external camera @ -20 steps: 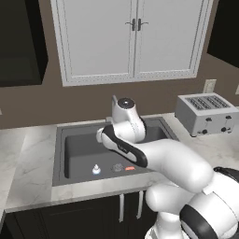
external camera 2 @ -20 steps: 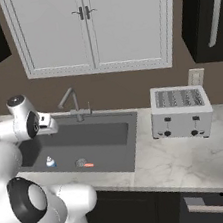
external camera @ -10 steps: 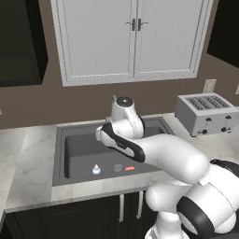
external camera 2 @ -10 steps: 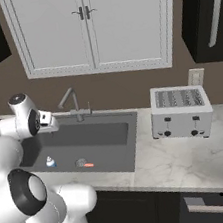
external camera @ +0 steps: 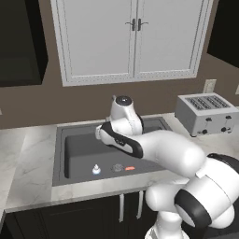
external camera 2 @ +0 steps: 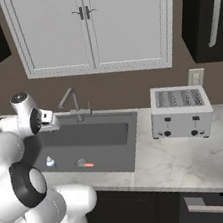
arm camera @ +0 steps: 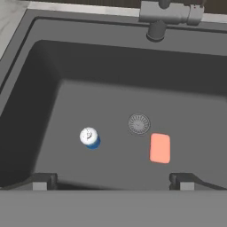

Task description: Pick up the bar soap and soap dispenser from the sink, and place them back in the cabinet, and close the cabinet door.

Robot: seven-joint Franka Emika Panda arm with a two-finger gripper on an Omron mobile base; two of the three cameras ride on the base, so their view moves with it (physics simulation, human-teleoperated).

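Note:
The dark grey sink (arm camera: 111, 80) (external camera: 81, 142) (external camera 2: 104, 135) holds both items on its floor. The orange-red bar soap (arm camera: 160, 148) (external camera: 130, 168) (external camera 2: 89, 164) lies flat just right of the round drain (arm camera: 138, 123). The blue soap dispenser (arm camera: 90, 138) (external camera: 96, 169) (external camera 2: 50, 162) with its white pump stands upright left of the drain. My gripper (arm camera: 113, 181) hovers above the basin, looking down, open, with nothing between its fingertips (arm camera: 44, 181). A black-brown cabinet (external camera 2: 210, 13) with a long silver bar handle hangs at the upper right of the right base view.
The slim grey faucet (external camera 2: 69, 100) (arm camera: 170, 13) rises at the sink's back edge. A silver toaster (external camera: 205, 114) (external camera 2: 180, 111) stands on the marble counter to the right. White panelled double doors (external camera: 135, 37) (external camera 2: 88, 26) hang above the sink.
The arm has shifted only slightly above the sink. The jaws stay open; bar soap and dispenser have not moved.

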